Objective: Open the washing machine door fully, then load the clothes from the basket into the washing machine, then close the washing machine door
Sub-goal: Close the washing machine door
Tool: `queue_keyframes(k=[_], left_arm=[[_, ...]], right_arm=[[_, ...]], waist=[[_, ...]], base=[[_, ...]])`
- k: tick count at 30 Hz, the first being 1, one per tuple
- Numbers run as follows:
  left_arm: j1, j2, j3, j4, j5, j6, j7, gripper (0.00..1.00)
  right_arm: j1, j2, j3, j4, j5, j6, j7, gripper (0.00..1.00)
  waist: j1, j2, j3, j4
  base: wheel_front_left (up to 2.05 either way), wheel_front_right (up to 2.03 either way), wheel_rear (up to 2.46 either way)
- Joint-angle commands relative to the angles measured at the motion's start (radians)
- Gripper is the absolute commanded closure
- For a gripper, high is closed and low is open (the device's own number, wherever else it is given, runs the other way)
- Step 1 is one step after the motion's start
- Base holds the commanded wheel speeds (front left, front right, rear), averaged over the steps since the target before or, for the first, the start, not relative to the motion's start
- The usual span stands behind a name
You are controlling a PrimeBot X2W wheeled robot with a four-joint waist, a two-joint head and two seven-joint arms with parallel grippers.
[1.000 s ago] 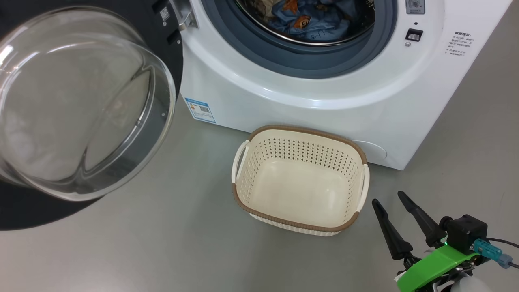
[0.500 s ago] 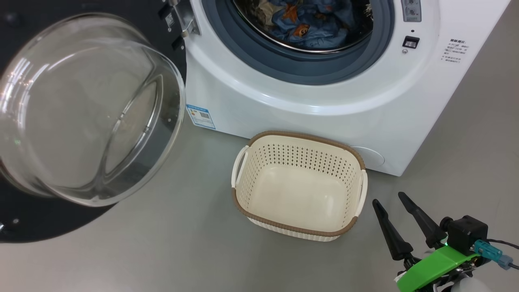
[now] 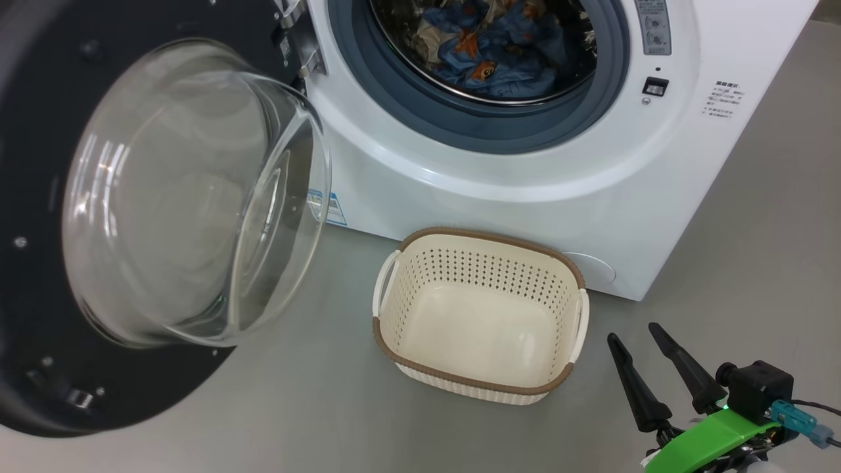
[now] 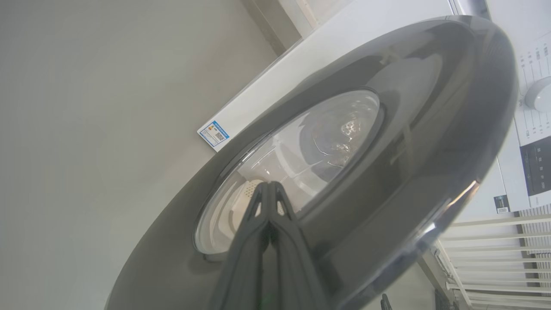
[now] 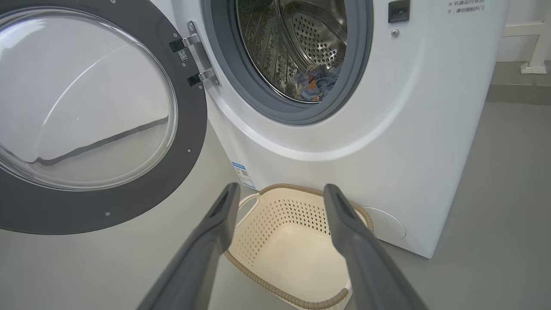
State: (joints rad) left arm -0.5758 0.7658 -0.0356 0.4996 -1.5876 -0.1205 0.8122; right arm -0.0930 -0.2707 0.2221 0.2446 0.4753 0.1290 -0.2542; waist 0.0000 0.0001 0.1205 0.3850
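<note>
Left tool (image 4: 269, 186), pressed together, faces the washing machine door (image 4: 434, 129); spread right tool (image 3: 632, 331) beside basket (image 3: 486, 235).

Cream brown-rimmed basket (image 3: 486, 272); blue orange-printed clothes (image 3: 506, 49); white washing machine (image 3: 499, 197).

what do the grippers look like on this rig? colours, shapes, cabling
Right gripper: two long black fingers tapering to points, mounted on a bright green bracket. A black boxy module beside it carries a teal connector and a thin dark cable. Left gripper: dark grey, matte, tapered fingers.
</note>
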Motion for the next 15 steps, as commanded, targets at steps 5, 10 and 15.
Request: queue_keyframes(k=[5, 10, 15], left_arm=[[0.016, 0.056, 0.025, -0.146, -0.032, -0.01, 0.073, 1.0], [0.039, 0.042, 0.014, -0.239, -0.039, -0.01, 0.109, 1.0], [0.054, 0.003, -0.005, -0.353, -0.05, -0.01, 0.148, 1.0]], right_arm=[[0.013, -0.003, 0.003, -0.03, 0.001, 0.002, -0.008, 0.0], [0.018, -0.002, -0.004, -0.033, -0.001, 0.002, -0.008, 0.0], [0.026, 0.0, -0.015, -0.036, -0.003, 0.002, -0.008, 0.0]], waist=[[0.0, -0.0001, -0.008, -0.01], [0.0, -0.0001, -0.015, -0.026], [0.0, -0.0001, -0.027, -0.064]], base=[[0.0, 0.0, 0.0], [0.0, 0.0, 0.0], [0.0, 0.0, 0.0]])
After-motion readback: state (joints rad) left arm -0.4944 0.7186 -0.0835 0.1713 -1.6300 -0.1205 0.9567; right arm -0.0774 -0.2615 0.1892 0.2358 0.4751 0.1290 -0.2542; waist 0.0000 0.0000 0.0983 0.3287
